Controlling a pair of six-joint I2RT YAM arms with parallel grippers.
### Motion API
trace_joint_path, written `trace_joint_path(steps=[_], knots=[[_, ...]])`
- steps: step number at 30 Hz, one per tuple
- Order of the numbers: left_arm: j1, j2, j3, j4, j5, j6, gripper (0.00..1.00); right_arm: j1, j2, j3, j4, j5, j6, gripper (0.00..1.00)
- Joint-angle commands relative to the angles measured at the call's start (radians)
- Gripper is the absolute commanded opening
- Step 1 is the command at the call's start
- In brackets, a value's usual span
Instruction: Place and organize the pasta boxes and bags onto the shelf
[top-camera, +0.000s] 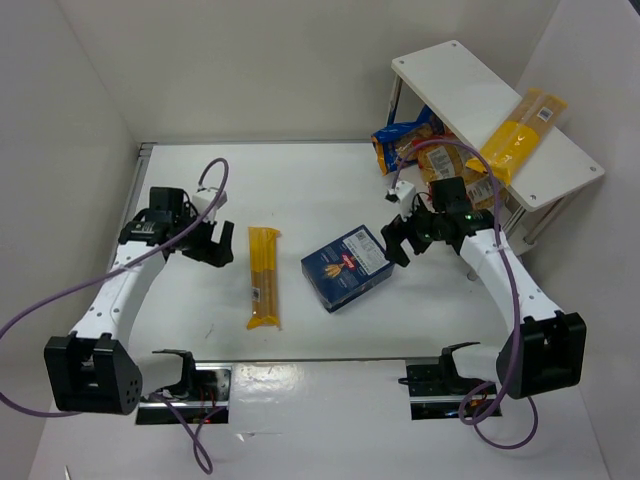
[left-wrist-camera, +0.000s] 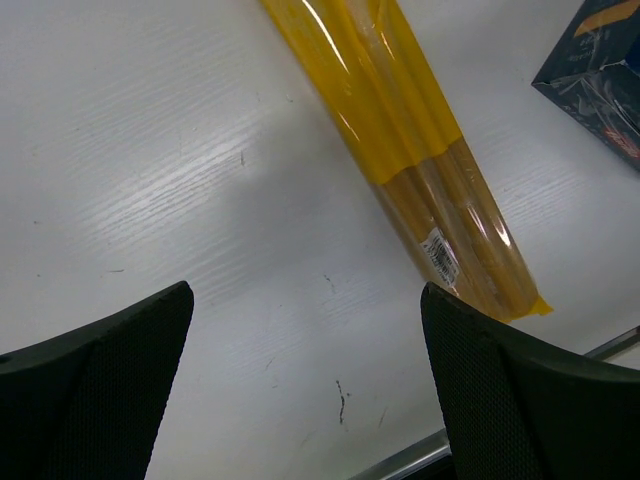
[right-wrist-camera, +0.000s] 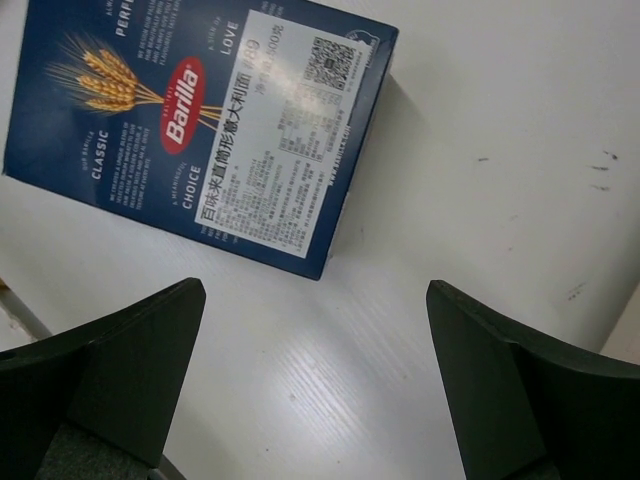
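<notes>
Box (right-wrist-camera: 190, 130) flat ahead of right gripper (right-wrist-camera: 315, 290), spread wide; left gripper (left-wrist-camera: 305, 290) spread too. Risk: skidding off its broad face.

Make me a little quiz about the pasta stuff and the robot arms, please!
1. True or false: a yellow spaghetti bag lies on top of the shelf.
2. Which thing lies on the table closest to the right jaws? A) a dark blue pasta box B) a red cup C) a banana
3. Fill the gap: the left jaws, near the other spaghetti bag, are empty and wide ____.

Key: 1 true. 2 A. 3 open.
</notes>
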Motion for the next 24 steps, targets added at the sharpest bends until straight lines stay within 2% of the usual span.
trace_joint_path(steps=[1,9,19,24], knots=[[-0.042,0.05,0.051,0.018,-0.018,-0.056,1.0,0.007,-0.026,0.054,0.011,0.068,0.016,1.0],[-0.189,0.25,0.061,0.093,-0.121,-0.171,1.0,0.007,0.075,0.103,0.011,0.088,0.043,1.0],[-0.282,0.452,0.104,0.133,-0.168,-0.33,1.0,0.007,0.155,0.153,-0.012,0.116,0.043,1.0],[-0.316,0.517,0.167,0.142,-0.149,-0.403,1.0,0.007,0.168,0.153,-0.012,0.137,0.043,1.0]])
